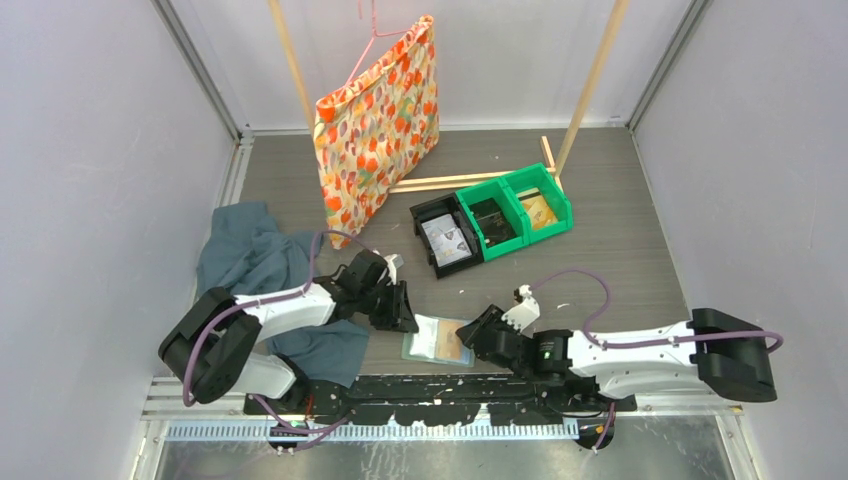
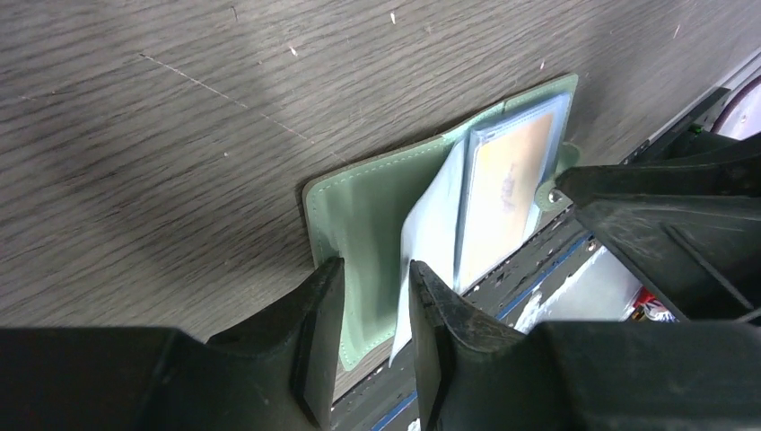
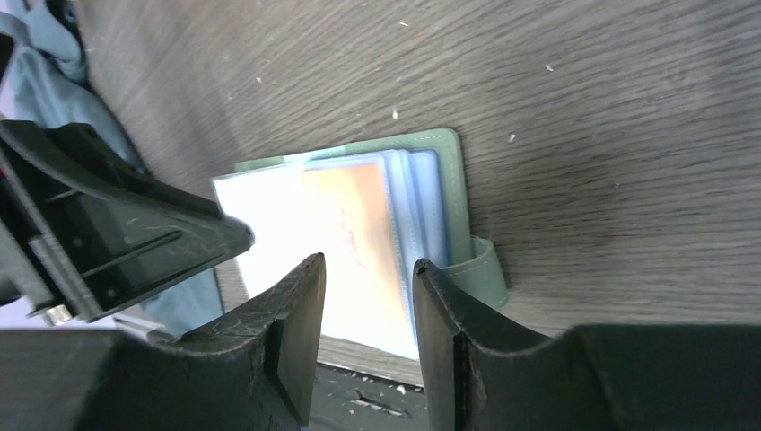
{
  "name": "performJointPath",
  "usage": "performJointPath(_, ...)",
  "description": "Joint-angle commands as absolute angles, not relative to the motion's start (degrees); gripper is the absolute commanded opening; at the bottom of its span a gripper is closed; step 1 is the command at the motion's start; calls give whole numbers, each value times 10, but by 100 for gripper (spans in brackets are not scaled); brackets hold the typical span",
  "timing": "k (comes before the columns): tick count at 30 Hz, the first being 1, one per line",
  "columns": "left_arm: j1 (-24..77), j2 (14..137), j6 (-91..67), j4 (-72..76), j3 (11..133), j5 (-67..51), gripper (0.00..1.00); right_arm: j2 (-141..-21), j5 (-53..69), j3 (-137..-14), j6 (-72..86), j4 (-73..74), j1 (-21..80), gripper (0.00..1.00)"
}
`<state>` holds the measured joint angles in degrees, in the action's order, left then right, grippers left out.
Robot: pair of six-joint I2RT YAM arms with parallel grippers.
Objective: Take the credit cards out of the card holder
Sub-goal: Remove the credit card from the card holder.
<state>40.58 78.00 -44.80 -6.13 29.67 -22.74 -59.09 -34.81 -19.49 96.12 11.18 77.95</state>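
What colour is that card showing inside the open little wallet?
Pale orange card, inside the sage-green card holder; clearest in the right wrist view.

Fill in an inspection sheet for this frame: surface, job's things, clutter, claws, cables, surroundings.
Surface: grey wood-grain table, dotted with pale specks.
Job's things: card holder lying open near the table's near edge; orange card inside a clear sleeve.
Clutter: teal cloth at left; green bins and black bin, both with contents, mid-table; patterned bag hanging at the back.
Claws: left claw, jaws apart, over the holder's green cover; right claw, jaws apart, over the sleeves; nothing visibly clamped.
Cables: purple cables looped along both arms, clear of the holder.
Surroundings: pale walls, wooden poles at the back.
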Motion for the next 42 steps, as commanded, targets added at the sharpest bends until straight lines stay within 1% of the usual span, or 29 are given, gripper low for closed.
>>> performJointPath(1,405,796,-443,-55,289,-232,34,-628,-350,-213,954,83,783,46)
performJointPath(6,405,801,-445,-44,287,-238,34,-658,-343,-206,961,52,783,46)
performJointPath(17,405,819,-446,-25,284,-253,34,-676,-336,-226,948,39,783,46)
performJointPath(30,405,810,-447,-26,285,-255,34,-698,-323,-289,903,54,783,46)
performJointPath(42,405,802,-441,-38,292,-252,34,-707,-319,-308,896,65,782,45)
